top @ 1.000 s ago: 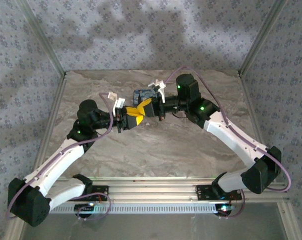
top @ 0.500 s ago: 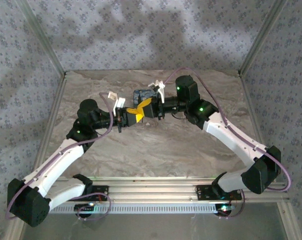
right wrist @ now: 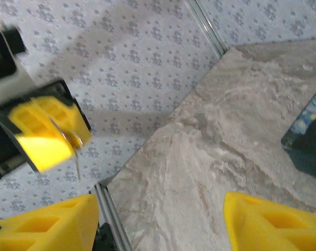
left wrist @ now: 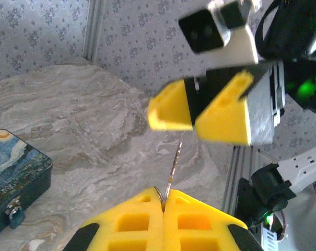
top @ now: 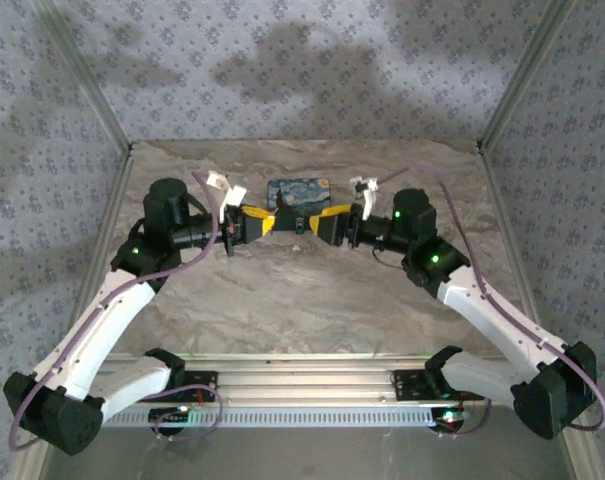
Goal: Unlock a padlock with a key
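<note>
A tin box, printed with a blue and yellow night sky, lies face up at the back middle of the table. In the left wrist view the box [left wrist: 16, 175] sits at the lower left, with a small metal fitting on its near side. My left gripper [left wrist: 163, 204] is shut on the key [left wrist: 173, 164]. The thin pale blade sticks out toward the right gripper [left wrist: 194, 112], and the head is hidden between the pads. My right gripper [right wrist: 158, 225] is open with nothing in it, facing the left gripper [right wrist: 48, 130] just in front of the box [right wrist: 309, 138].
The marble-patterned table [top: 302, 300] is walled by patterned fabric panels on metal posts at the left, right and back. Both arms reach in from the near edge, and a metal rail [top: 312, 380] runs across between their bases.
The two grippers, which met close together in front of the box, have drawn apart. The right arm swung right and its jaws now stand open. The box's lid is now in plain view.
</note>
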You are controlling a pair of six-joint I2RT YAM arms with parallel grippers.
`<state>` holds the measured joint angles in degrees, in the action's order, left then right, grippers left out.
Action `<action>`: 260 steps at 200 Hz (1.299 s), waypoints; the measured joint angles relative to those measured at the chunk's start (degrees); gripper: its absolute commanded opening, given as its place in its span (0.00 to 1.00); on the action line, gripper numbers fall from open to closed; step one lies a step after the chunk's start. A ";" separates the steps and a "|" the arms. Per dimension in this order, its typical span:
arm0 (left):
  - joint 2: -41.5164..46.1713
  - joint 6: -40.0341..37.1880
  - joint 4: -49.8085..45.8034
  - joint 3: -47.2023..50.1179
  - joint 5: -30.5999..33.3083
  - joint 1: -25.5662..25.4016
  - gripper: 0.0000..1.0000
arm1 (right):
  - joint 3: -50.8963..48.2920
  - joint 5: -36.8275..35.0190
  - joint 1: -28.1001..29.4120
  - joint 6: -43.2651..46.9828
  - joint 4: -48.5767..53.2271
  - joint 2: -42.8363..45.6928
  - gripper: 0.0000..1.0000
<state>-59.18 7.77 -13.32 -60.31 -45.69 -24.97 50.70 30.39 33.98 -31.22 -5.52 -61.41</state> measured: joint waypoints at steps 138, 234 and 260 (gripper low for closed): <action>-5.22 0.68 -5.88 -4.13 -10.12 1.46 0.00 | 8.09 -0.98 7.98 -3.98 -13.20 -12.92 0.23; -4.46 4.63 -4.09 -1.92 -6.91 4.31 0.00 | 8.33 -3.45 8.55 -3.98 -13.31 -12.68 0.33; -4.46 5.42 -3.37 -1.49 -7.10 4.31 0.00 | 8.87 -2.69 8.55 -3.93 -13.25 -13.05 0.32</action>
<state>-63.64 13.19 -16.69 -61.80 -52.80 -20.67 59.57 27.70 42.52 -35.16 -18.76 -74.46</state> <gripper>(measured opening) 0.044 0.331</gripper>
